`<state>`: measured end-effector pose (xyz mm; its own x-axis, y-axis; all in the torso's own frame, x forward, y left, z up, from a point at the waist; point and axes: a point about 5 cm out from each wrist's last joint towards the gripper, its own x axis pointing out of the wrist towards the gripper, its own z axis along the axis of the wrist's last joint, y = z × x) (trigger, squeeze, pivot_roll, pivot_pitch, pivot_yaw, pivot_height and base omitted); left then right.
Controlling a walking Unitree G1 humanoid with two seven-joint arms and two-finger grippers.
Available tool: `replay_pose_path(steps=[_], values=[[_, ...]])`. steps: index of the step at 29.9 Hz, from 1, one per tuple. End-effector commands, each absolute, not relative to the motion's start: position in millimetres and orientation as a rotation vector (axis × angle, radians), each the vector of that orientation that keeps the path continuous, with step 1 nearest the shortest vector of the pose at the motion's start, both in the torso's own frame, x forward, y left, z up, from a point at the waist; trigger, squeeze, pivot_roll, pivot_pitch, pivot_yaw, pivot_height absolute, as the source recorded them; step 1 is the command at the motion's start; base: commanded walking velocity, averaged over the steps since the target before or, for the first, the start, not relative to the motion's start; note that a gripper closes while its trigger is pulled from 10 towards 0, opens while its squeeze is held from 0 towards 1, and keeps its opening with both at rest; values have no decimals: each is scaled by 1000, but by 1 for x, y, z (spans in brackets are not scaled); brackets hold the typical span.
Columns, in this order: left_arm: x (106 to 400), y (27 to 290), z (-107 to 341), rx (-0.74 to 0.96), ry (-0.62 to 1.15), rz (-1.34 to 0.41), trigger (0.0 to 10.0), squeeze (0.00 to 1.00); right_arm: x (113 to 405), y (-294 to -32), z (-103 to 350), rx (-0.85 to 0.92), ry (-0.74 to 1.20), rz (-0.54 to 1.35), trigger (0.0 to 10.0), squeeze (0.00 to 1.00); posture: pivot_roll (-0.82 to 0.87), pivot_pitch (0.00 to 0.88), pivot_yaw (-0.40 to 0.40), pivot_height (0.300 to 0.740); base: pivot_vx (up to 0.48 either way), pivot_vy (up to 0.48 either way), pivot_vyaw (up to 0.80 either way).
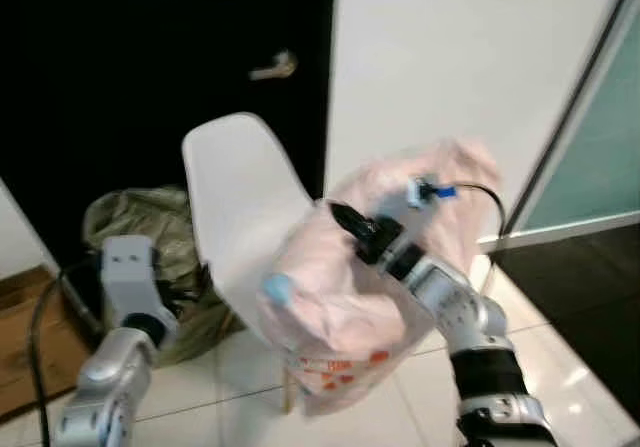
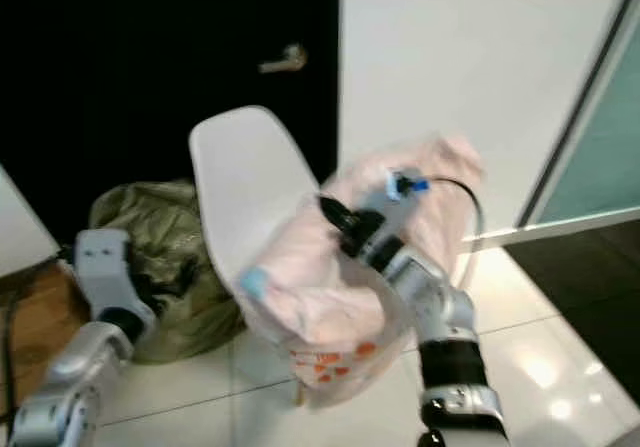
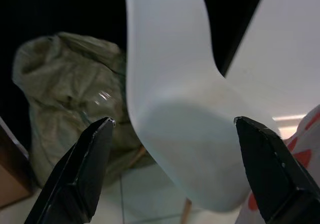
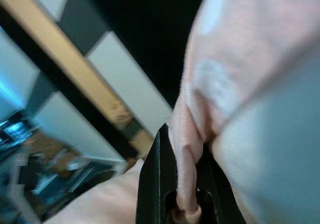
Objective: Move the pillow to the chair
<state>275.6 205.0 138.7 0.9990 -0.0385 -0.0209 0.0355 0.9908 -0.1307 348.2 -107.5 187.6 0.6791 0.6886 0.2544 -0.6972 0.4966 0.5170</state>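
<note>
A pale pink pillow with blue and orange marks hangs in front of the white chair, covering its seat. My right gripper is shut on a fold of the pillow near its top. My left gripper stands open, low on the left, facing the chair with nothing between its fingers. The left wrist sits beside the chair's left side.
A crumpled olive-green bag lies on the floor left of the chair. Behind stands a dark door with a metal handle. A white wall and a glass panel lie to the right. The floor is pale tile.
</note>
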Motion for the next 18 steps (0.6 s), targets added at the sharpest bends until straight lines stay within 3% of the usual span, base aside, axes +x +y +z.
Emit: replay_pose_path(steps=[1, 18], values=[[276, 199, 140, -143, 24, -60, 10000, 0, 350, -114, 206, 628, -107, 854, 10000, 0, -101, 7, -11, 740, 480, 0, 800], [276, 187, 139, -142, 29, -87, 10000, 0, 371, -133, 226, 668, -179, 700, 10000, 0, -96, 0, -24, 740, 480, 0, 800]])
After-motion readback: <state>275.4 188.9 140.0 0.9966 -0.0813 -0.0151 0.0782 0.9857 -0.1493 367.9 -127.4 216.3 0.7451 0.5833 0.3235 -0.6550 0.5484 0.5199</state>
